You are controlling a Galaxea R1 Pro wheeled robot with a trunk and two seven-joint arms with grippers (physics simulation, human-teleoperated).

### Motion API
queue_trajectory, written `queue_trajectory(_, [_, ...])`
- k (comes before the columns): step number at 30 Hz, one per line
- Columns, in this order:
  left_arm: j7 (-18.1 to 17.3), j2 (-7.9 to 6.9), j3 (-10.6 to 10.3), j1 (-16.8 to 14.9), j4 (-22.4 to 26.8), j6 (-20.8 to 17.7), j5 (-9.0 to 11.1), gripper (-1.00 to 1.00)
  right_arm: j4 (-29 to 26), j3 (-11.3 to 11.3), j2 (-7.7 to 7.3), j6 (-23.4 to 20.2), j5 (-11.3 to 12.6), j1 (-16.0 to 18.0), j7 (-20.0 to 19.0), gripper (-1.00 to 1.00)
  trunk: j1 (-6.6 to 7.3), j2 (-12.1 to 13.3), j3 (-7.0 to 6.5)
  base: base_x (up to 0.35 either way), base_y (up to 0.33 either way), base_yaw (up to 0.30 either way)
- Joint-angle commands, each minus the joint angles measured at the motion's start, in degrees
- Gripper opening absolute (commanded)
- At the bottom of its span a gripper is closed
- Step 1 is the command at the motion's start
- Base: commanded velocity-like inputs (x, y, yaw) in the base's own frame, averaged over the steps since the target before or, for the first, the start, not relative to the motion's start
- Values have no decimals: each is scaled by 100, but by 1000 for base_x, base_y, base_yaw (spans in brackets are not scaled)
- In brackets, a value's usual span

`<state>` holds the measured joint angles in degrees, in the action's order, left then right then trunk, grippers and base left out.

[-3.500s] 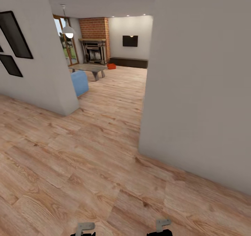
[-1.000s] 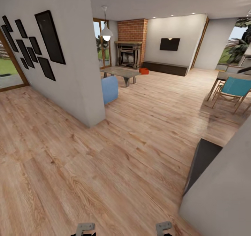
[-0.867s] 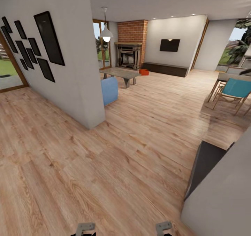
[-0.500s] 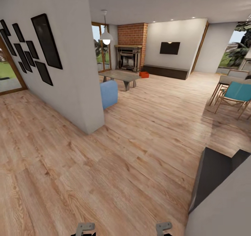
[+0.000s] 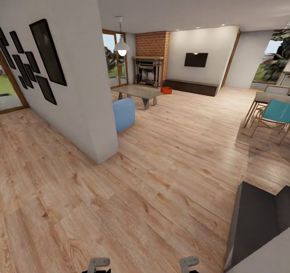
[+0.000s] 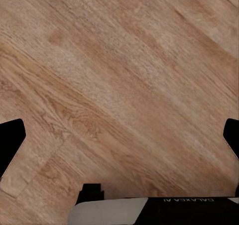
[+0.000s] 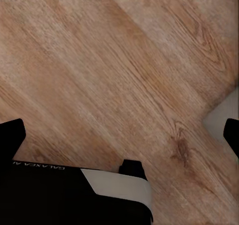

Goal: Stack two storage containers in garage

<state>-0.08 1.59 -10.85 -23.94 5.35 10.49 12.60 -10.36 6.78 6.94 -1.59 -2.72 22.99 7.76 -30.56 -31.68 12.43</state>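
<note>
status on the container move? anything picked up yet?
Done: nothing yet. An orange-red storage container sits on the wood floor by the brick fireplace, far across the living room.
In hand: nothing; the left gripper and right gripper are both open over bare planks.
Left: reach the container, find the second, carry both to the garage, stack.

A blue armchair (image 5: 123,114) sits near a grey coffee table (image 5: 137,92); black frames (image 5: 47,52) hang on the wall.

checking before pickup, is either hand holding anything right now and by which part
Nothing is held. The left hand and right hand are open over bare wood floor.
</note>
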Motion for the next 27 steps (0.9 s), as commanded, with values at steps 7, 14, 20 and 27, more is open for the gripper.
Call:
queue_trajectory(7, [-1, -1, -48, -5, -12, 23, 51, 100, -1, 41, 0, -17, -27, -3, 33, 100, -6, -7, -56, 345, -3, 0])
queue_trajectory(14, [-1, -1, -48, -5, -12, 23, 44, 100, -1, 42, 0, -17, -27, -5, 33, 100, -6, -7, -120, 345, -36, 0])
queue_trajectory(20, [-1, -1, -48, -5, -15, 23, 40, 100, -1, 42, 0, -17, -28, -5, 33, 100, -6, -7, -151, 343, -146, 0])
queue_trajectory(27, [-1, -1, -49, -5, -16, 23, 37, 100, -1, 41, 0, -17, -27, -5, 33, 100, -6, -7, -155, 343, -111, -30])
